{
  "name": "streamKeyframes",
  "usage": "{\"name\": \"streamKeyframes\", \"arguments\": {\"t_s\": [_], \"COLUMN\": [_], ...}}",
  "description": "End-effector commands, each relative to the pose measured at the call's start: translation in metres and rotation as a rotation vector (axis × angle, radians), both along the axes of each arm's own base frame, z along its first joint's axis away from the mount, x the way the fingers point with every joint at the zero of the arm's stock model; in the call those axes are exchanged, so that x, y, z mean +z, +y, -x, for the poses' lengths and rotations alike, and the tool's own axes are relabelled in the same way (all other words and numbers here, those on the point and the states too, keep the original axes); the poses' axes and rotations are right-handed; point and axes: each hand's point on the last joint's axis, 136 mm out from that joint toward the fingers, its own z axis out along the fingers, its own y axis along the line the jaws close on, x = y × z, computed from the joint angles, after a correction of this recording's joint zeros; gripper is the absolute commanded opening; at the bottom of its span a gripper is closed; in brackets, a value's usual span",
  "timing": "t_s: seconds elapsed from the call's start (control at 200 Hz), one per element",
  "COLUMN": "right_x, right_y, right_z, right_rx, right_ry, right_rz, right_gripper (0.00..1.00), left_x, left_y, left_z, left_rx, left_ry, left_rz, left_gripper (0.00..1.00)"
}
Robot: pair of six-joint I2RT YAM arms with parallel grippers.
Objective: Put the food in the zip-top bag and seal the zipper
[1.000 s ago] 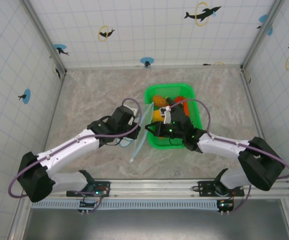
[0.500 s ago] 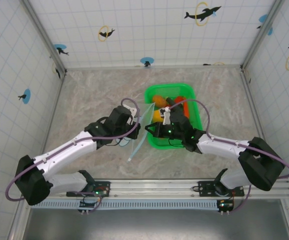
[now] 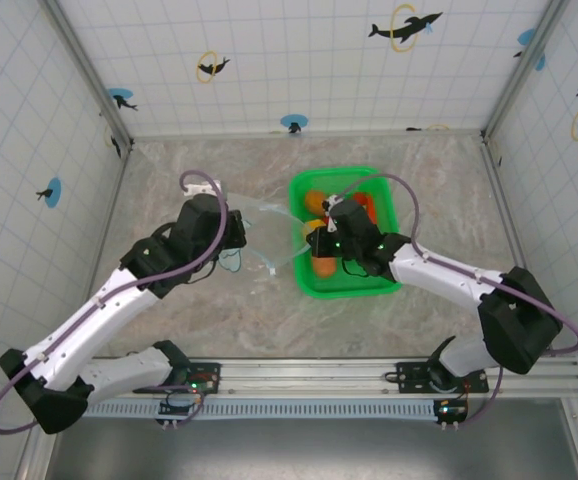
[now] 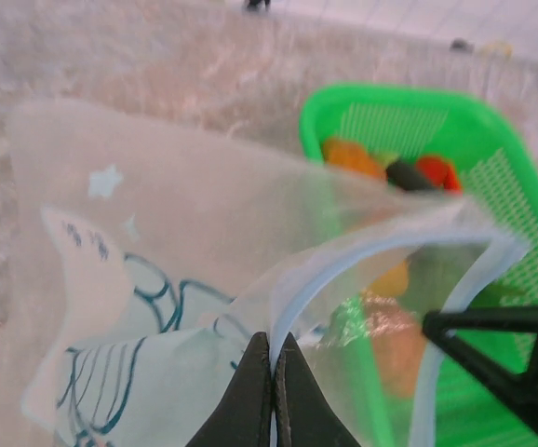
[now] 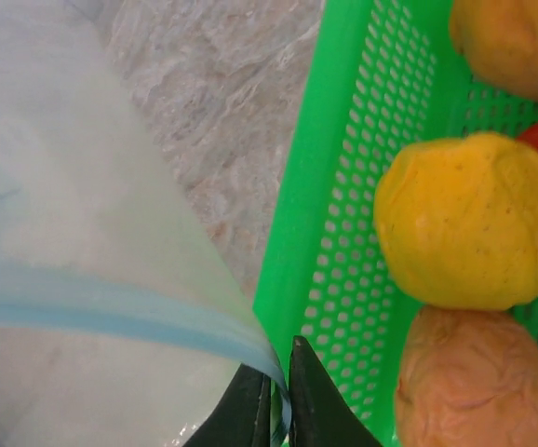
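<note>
our left gripper (image 4: pixel 272 386) and right gripper (image 5: pixel 276 402) each pinch the mouth of the clear flat elephant-print plastic bag (image 4: pixel 157 270), at nine o'clock from the green plastic basket (image 5: pixel 329 186) of round toy food (image 5: pixel 469 219), so we should pull gently apart.

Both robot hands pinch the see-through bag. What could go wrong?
The clear plastic elephant-print bag is pinched at its thin edge by the left gripper and right gripper, so it could slip free or tear. The toy fruits lie in the green plastic basket; with both grippers busy, releasing one may let the mouth collapse.
</note>
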Motion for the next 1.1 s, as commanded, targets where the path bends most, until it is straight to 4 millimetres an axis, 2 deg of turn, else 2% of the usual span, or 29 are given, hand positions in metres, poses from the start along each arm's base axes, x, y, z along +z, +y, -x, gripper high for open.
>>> {"name": "streamKeyframes", "arguments": {"t_s": [0.0, 0.1, 0.19, 0.3, 0.48, 0.56, 0.635, 0.776, 0.836, 0.946, 1.096], "right_x": [0.008, 0.031, 0.053, 0.081, 0.121, 0.132, 0.121, 0.068, 0.050, 0.025, 0.000], "right_y": [-0.013, -0.003, 0.023, 0.035, 0.017, -0.005, -0.038, -0.095, -0.106, -0.113, -0.121], "right_z": [-0.010, -0.015, -0.006, 0.006, 0.028, 0.021, 0.004, -0.021, -0.025, -0.033, -0.059], "right_rx": [-0.014, 0.007, 0.112, 0.144, 0.203, 0.168, 0.073, -0.091, -0.112, -0.140, -0.179], "right_ry": [-0.039, -0.072, -0.087, -0.117, -0.214, -0.226, -0.189, -0.066, -0.047, -0.028, -0.020], "right_rz": [0.120, 0.091, 0.031, -0.054, -0.121, -0.124, -0.077, 0.053, 0.123, 0.204, 0.310], "right_gripper": [0.16, 0.19, 0.33, 0.51, 0.68, 0.70, 0.69, 0.62, 0.60, 0.60, 0.62], "left_x": [-0.007, -0.004, -0.005, -0.010, -0.017, -0.030, -0.040, -0.043, -0.041, -0.047, -0.064], "left_y": [0.008, -0.005, -0.022, -0.034, -0.030, -0.025, -0.024, -0.032, -0.035, -0.038, -0.038], "left_z": [0.004, 0.006, 0.008, 0.008, 0.004, 0.005, 0.008, 0.009, 0.007, 0.000, -0.012], "left_rx": [0.080, 0.036, -0.036, -0.077, -0.053, -0.030, -0.023, -0.044, -0.053, -0.061, -0.071], "left_ry": [0.076, 0.085, 0.127, 0.168, 0.180, 0.217, 0.249, 0.290, 0.297, 0.356, 0.414], "left_rz": [0.030, 0.110, 0.151, 0.152, 0.149, 0.152, 0.178, 0.237, 0.261, 0.327, 0.408], "left_gripper": [0.00, 0.00, 0.00, 0.00, 0.00, 0.00, 0.00, 0.00, 0.00, 0.00, 0.00]}}
